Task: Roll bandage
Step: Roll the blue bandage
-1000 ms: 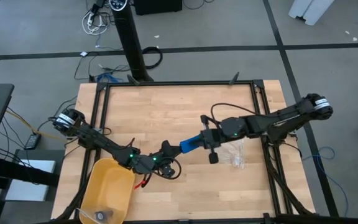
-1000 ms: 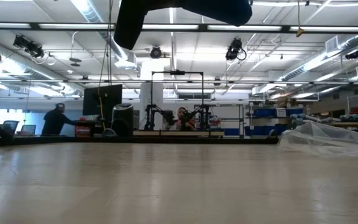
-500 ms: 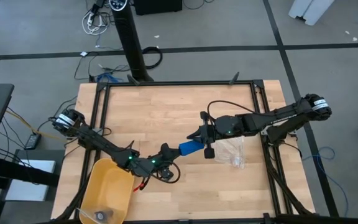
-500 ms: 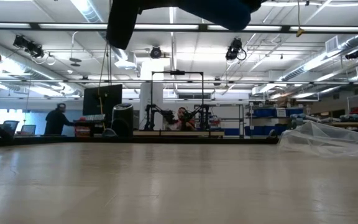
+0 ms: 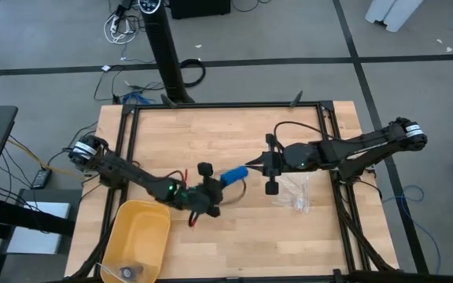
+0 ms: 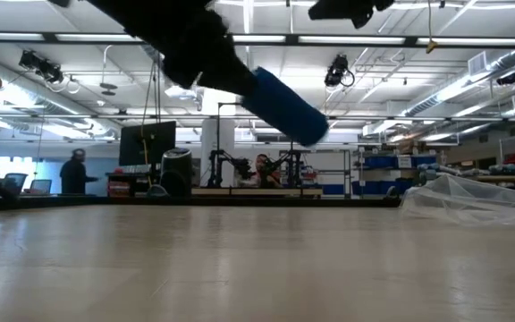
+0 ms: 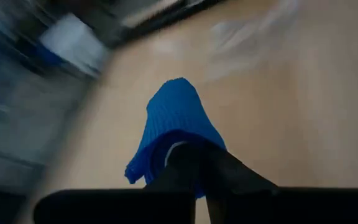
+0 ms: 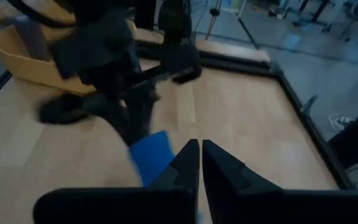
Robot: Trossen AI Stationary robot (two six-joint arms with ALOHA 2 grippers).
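The bandage [image 5: 233,174] is a bright blue rolled strip, held clear above the middle of the wooden table [image 5: 211,130]. My left gripper [image 5: 217,182] reaches in from the table's left and is shut on it. In the low view the bandage [image 6: 284,107] slants down out of that gripper, its far end free. My right gripper [image 5: 252,168] comes from the table's right and is shut just beyond that free end. In the low view my right gripper [image 6: 347,9] stands higher than the bandage and apart from it. My left gripper pinches one end of the bandage [image 7: 173,146] between its two fingers [image 7: 185,165]. The fingers come from the table's left, slanting down, and lie along the roll. The rest of the roll [image 6: 293,114] sticks out past the fingertips, tilted downward and lifted clear of the table.
A yellow bin [image 5: 136,240] stands at the near left corner. A clear crinkled plastic bag [image 5: 293,192] lies right of the middle, under my right arm. Black frame rails [image 5: 325,118] run along the table's edges. People stand in the room beyond the table.
My left gripper has rolled its wrist and come down with the bandage. The bandage has come down and tipped so its free end points downward. My right gripper has drawn back toward the table's right edge, away from the bandage.
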